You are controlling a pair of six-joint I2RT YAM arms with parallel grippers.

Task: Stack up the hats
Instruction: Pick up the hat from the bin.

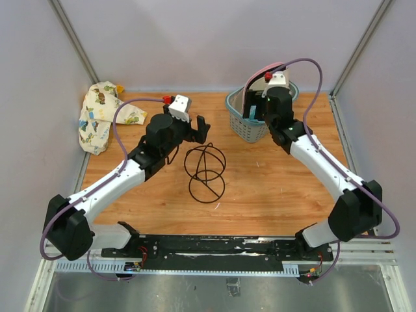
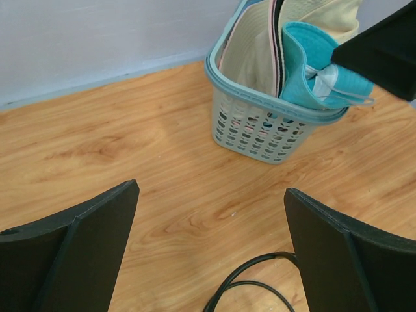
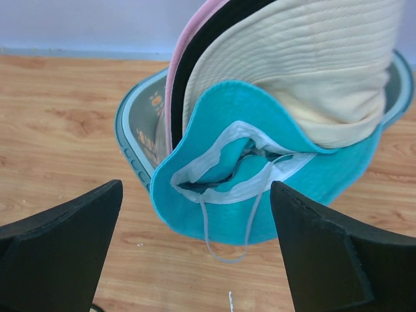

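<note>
No brand or text I can read; a sticker on the inner wall of the basket has orange marks, but the print is too small.

The hats are all in the basket at 1 o'clock on the table, standing on edge and packed together: pink hat, black hat, cream hat; the teal hat is in front, with pale lining and a cord hanging over the rim.

Left arm runs from its base at 7 o'clock toward table centre, wrist aimed at the basket; left gripper jaws spread wide, nothing between them, above bare wood near a black wire loop.

Right arm goes from its base at 5 o'clock, elbow out at 4 o'clock, forearm up to 1 o'clock, wrist over the basket; right gripper jaws wide, framing the teal hat; I can't tell if they touch it.

A printed cloth lies at 10 o'clock.
</note>
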